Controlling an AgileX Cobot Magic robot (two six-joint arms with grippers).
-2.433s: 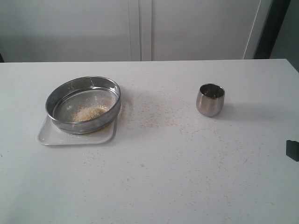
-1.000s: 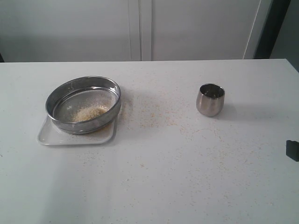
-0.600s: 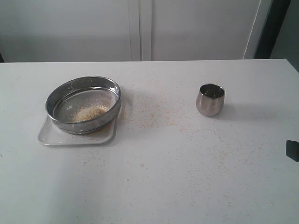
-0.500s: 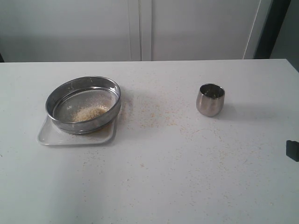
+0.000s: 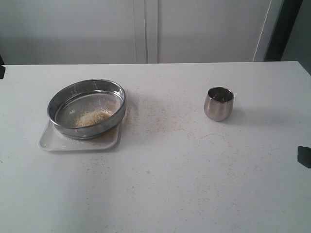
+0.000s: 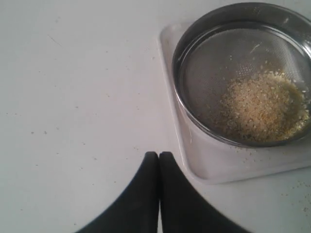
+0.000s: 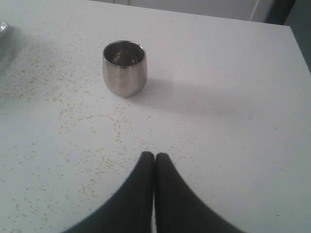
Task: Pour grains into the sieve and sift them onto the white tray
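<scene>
We judge the pouring done: the grains [image 5: 92,117] lie in a heap on the mesh of the sieve [image 5: 85,131], toward its near side. The steel cup [image 5: 218,104] stands upright on the right of the table [image 5: 160,189], well apart from it. The sieve rests on the white tray [image 5: 53,141] at the left and covers most of it, so mainly the tray's near and left margins show.

The step in hand, then, is the sifting, and neither arm is on it. The left gripper [image 6: 159,155] hangs over bare table to the left of the tray, fingers pressed together on nothing. The right gripper [image 7: 154,155] hangs on the near side of the cup, likewise closed and empty.

As we read it, the next move calls for fingers to part, take the sieve by its rim and shake it level above the tray, adding nothing to the stray granules [image 5: 155,124] scattered between sieve and cup.

We cannot tell how much has fallen through, since the sieve hides the tray floor. The cup's dark, reflective inside hides any remainder. A dark block [image 5: 304,156] at the right edge of the exterior view is cut off; it may be part of the right arm
</scene>
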